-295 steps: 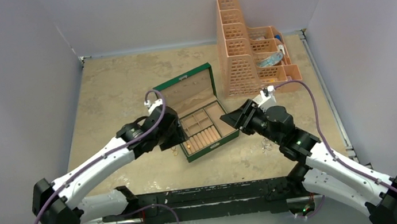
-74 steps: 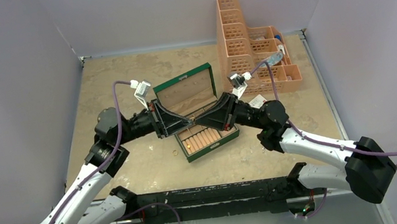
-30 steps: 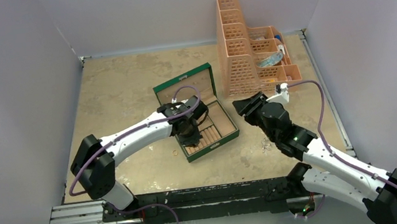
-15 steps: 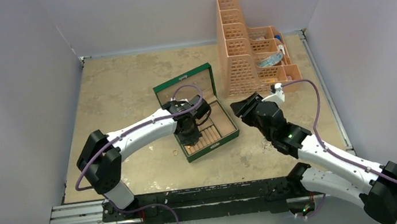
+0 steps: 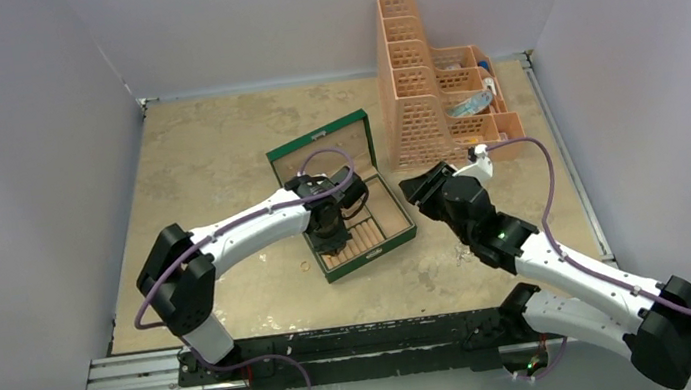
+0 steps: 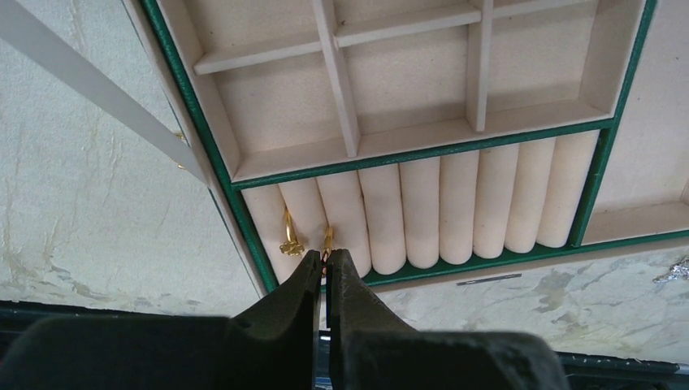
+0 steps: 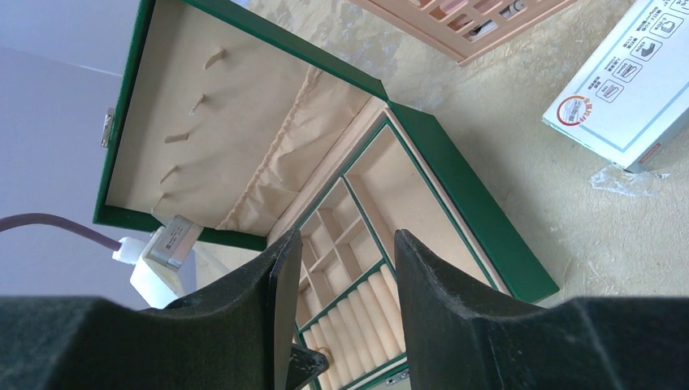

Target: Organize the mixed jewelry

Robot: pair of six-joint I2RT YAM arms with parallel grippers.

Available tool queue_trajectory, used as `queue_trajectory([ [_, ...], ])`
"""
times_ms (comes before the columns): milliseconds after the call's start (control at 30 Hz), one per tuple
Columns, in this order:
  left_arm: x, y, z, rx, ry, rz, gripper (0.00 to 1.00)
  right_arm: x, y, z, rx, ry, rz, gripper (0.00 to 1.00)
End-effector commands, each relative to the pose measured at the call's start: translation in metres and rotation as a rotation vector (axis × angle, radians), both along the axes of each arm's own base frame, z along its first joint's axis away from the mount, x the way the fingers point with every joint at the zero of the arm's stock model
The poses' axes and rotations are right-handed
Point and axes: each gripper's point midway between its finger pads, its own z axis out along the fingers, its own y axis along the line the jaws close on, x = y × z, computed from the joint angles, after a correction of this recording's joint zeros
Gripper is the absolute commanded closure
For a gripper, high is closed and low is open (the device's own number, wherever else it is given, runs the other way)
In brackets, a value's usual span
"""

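The green jewelry box (image 5: 319, 145) lies open at the table's middle. My left gripper (image 6: 326, 256) is shut on a small gold ring (image 6: 327, 240), holding it at the slot between two cream ring rolls (image 6: 422, 211) near the box's front left corner. One slot further left, a second gold ring (image 6: 288, 238) sits in the rolls. In the top view the left gripper (image 5: 327, 241) points down into the box. My right gripper (image 7: 345, 240) hangs open and holds nothing, just right of the box (image 7: 455, 171). Silvery jewelry bits (image 5: 460, 252) lie on the table under the right arm.
An orange organizer rack (image 5: 428, 83) stands at the back right. A white card box with red print (image 7: 630, 77) lies right of the green box, a crumpled silvery piece (image 7: 621, 179) beside it. A small gold ring (image 5: 304, 264) lies on the table left of the box's front.
The left arm has settled slightly lower over the ring rolls, its gripper now shut. The right gripper has drifted a little right, still open.
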Motion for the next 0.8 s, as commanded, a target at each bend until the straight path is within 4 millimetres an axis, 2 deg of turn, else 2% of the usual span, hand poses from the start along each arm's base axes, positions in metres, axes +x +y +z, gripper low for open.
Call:
queue_trajectory([
  [0, 0.010, -0.008, 0.002, -0.015, -0.036, 0.017, 1.00, 0.007, 0.004, 0.027, 0.039, -0.064, 0.000, 0.51],
  [767, 0.021, -0.002, -0.011, 0.032, -0.052, 0.059, 1.00, 0.006, 0.005, 0.028, 0.038, -0.061, 0.007, 0.51],
])
